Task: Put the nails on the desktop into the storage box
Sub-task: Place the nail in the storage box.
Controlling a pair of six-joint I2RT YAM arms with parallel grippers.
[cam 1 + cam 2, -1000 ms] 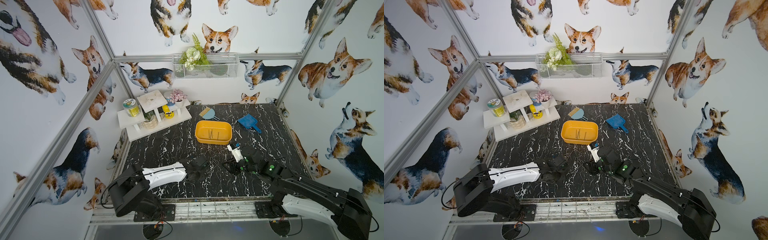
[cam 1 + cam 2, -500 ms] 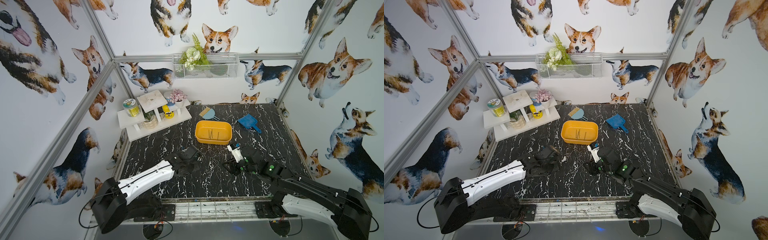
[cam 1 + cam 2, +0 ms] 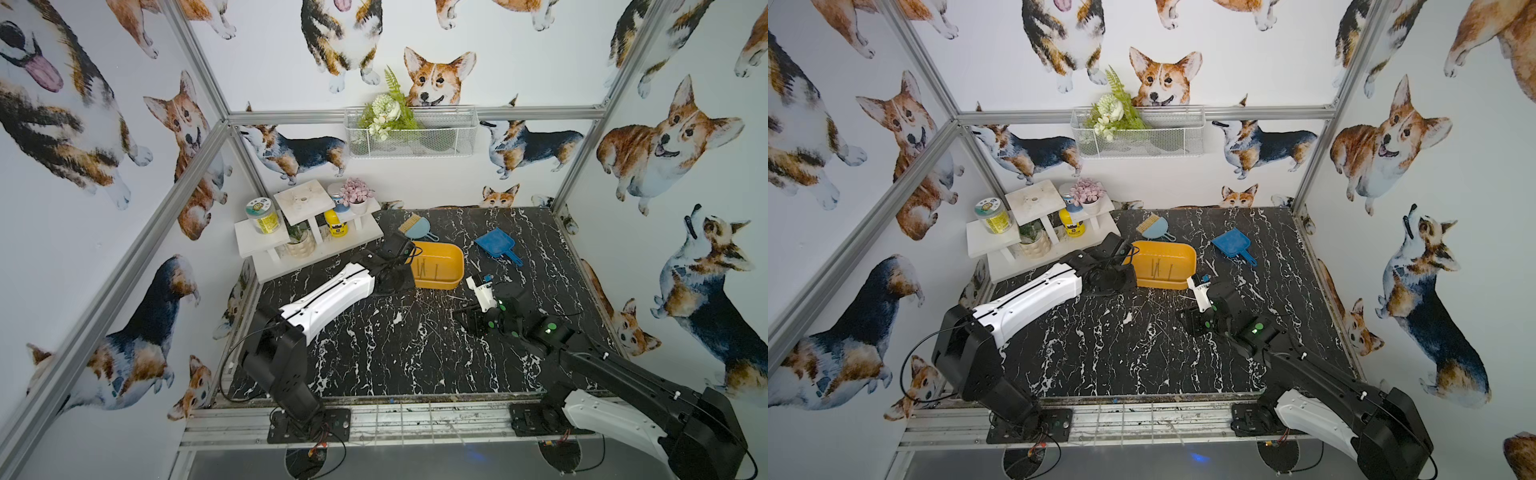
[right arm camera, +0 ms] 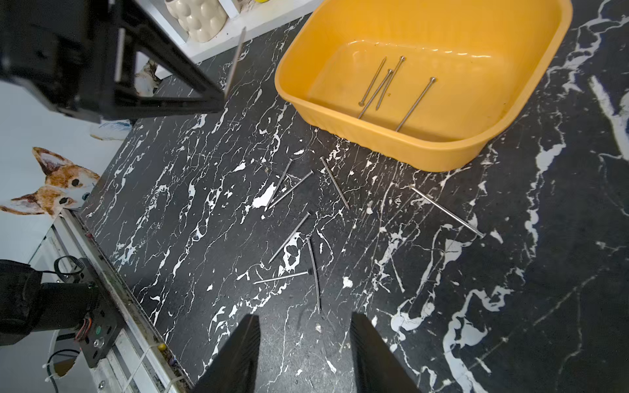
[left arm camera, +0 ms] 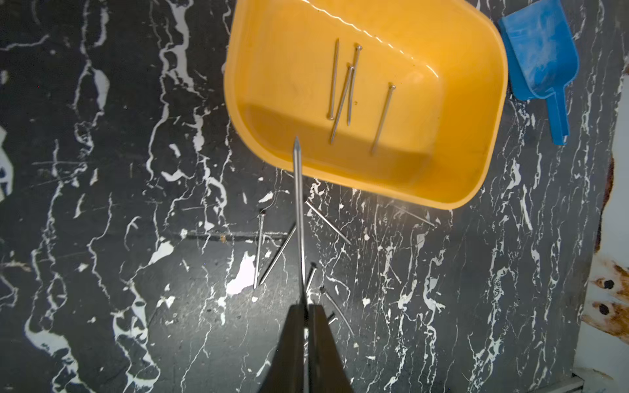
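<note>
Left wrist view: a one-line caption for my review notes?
Left gripper pinches one nail, pointed at the storage box; four nails lie inside, several others on the desktop.

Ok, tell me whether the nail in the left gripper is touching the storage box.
Apart. In the right wrist view the nail, pinched by the left gripper, hangs with bare desktop showing between it and the storage box rim.

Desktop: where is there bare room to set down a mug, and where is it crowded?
Bare: the near strip of the desktop between the nails and the front rail, and the far corner behind the dustpan. Crowded: the loose nails lie scattered just in front of the box.
</note>
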